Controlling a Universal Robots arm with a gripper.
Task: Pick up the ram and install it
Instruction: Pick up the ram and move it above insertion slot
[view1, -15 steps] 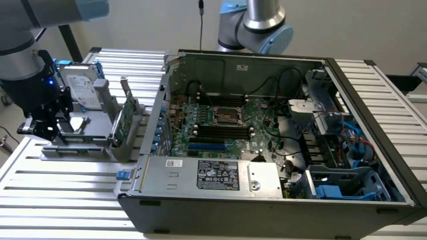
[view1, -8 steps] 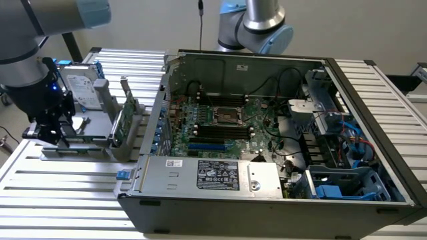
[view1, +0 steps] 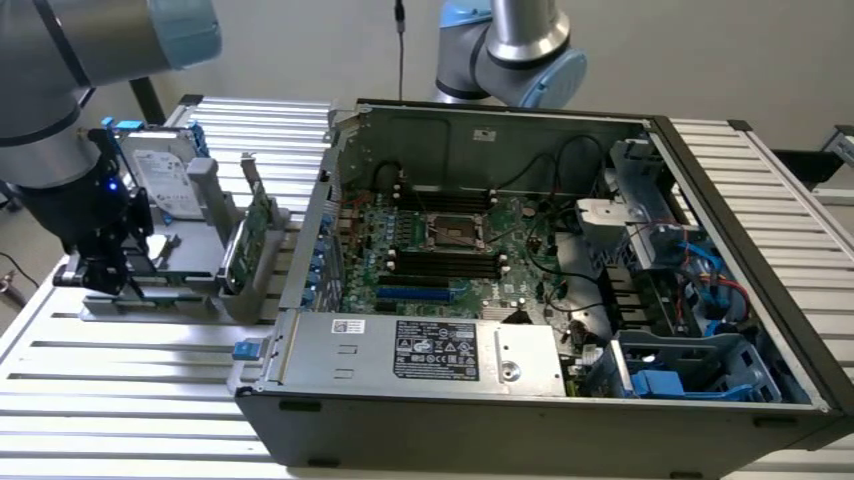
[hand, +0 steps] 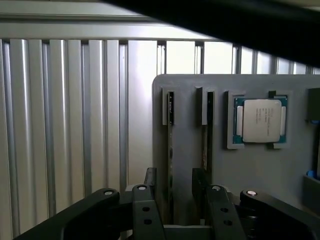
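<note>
Now the end effector (hand: 174, 176) points down, fingers spread astride the ram (hand: 171, 135)

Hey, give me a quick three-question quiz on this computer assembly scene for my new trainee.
1. True or false: the ram is already seated in the motherboard.
2. The tool is: A) open, B) shut on the ram, C) shut on a cable.
3. Which silver square part lies in the gray holder beside the ram?
Key: 1 false, it stands in the gray holder; 2 A; 3 the processor.
</note>
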